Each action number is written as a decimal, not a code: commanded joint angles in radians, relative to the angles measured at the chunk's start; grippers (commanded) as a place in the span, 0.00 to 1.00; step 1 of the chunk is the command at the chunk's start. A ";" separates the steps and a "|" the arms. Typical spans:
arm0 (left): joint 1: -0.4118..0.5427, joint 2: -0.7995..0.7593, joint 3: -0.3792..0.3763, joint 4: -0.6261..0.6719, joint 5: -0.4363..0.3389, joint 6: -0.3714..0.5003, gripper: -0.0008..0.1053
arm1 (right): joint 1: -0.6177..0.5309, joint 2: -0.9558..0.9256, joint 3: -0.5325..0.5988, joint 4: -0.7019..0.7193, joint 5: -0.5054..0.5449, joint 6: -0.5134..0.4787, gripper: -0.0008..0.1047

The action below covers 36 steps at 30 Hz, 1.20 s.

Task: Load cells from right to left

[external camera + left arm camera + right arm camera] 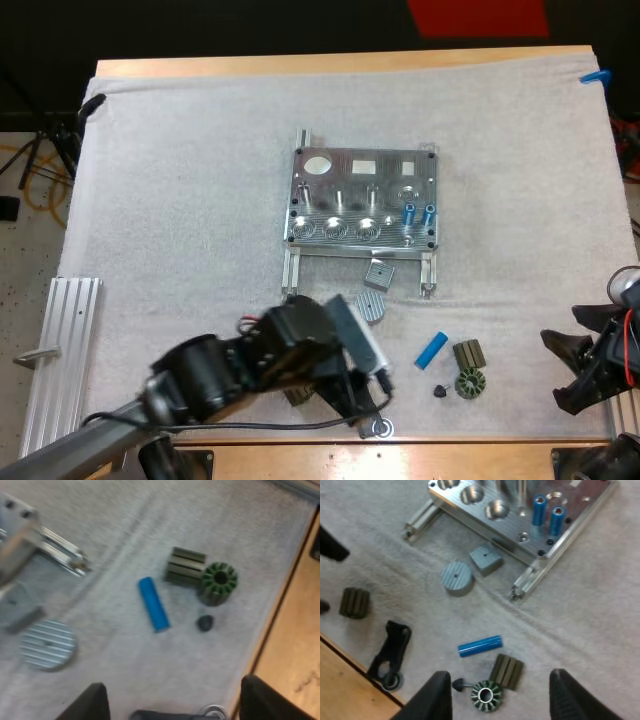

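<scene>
The high camera sits behind my arms, looking forward and down over the whole white mat (180, 200). My left wrist camera hangs close over the loose blue cylinder (153, 604). My right wrist camera (farther back) shares it and also takes in the metal fixture (480, 502).

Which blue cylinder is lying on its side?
The loose blue cylinder on the mat, beside the dark parts; the other two stand upright in the fixture.
</scene>
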 commanded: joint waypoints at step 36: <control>-0.103 0.513 0.000 -0.379 -0.031 -0.235 0.53 | 0.000 -0.006 0.001 0.015 0.125 -0.121 0.43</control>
